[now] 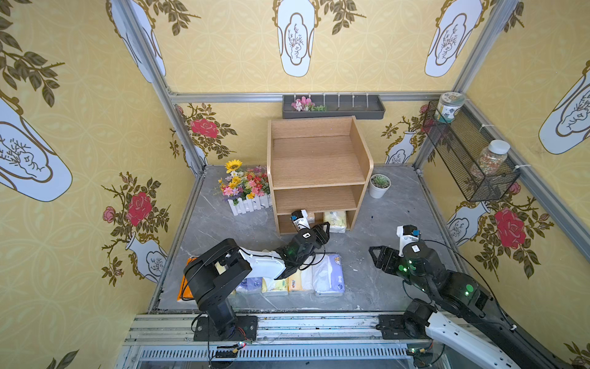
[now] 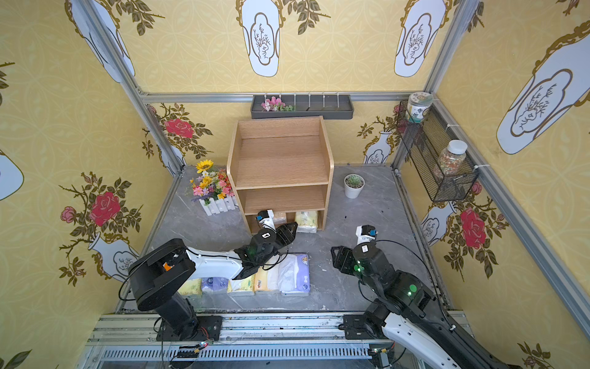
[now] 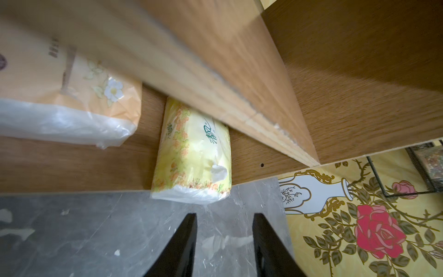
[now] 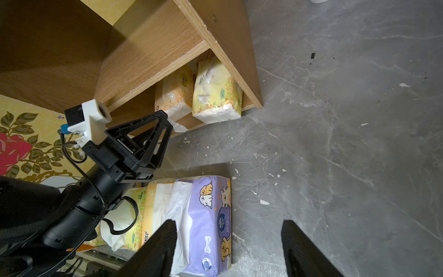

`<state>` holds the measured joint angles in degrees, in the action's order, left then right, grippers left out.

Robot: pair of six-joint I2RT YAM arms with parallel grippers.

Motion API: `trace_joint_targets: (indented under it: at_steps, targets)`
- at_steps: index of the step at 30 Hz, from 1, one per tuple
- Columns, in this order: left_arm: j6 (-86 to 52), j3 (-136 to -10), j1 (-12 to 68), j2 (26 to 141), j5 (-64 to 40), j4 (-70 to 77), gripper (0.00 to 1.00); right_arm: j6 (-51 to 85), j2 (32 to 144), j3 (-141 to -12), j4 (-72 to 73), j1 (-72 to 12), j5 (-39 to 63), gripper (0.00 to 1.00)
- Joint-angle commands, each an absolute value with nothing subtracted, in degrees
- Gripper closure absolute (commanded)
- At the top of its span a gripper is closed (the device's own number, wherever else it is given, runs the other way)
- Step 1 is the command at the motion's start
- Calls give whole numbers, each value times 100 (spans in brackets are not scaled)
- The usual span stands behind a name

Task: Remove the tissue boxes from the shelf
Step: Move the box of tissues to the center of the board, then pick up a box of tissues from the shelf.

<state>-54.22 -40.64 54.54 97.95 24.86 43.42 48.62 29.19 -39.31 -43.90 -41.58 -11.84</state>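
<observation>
The light-wood shelf (image 1: pixel 316 172) (image 2: pixel 281 169) stands at the back centre. Only its bottom tier holds tissue boxes: a pale yellow pack (image 1: pixel 335 221) (image 3: pixel 191 153) (image 4: pixel 217 96) jutting past the front edge, and an orange pack (image 3: pixel 60 96) (image 4: pixel 173 93) beside it. My left gripper (image 1: pixel 322 231) (image 3: pixel 224 215) hovers open just in front of the yellow pack, with only floor between its fingers. My right gripper (image 1: pixel 374 252) (image 4: pixel 227 223) is open and empty above the floor. Beside it is a lavender pack (image 1: pixel 329 271) (image 4: pixel 211 211), the end of a row of several packs on the floor.
A white planter of flowers (image 1: pixel 245 191) stands left of the shelf and a potted succulent (image 1: pixel 380 185) right of it. A dark grey tray (image 1: pixel 333 107) hangs on the back wall. A black wire basket (image 1: pixel 469 153) with two jars hangs on the right wall.
</observation>
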Motion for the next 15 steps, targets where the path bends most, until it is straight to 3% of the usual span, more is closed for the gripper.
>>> trace_joint_targets:
  at_steps: [1,8,15]
  targets:
    - [-5247,-4259,5449,9993,2706,4076,56,4835,2893,-3977,-4460,-4162,-1252,27]
    - [-5563,-4716,5384,10451,2792,3437,55,4843,2821,-4009,-4510,-4166,-1248,28]
    - [-5751,-4694,5329,10732,2663,3735,52,4888,2738,-3973,-4531,-4161,-1255,28]
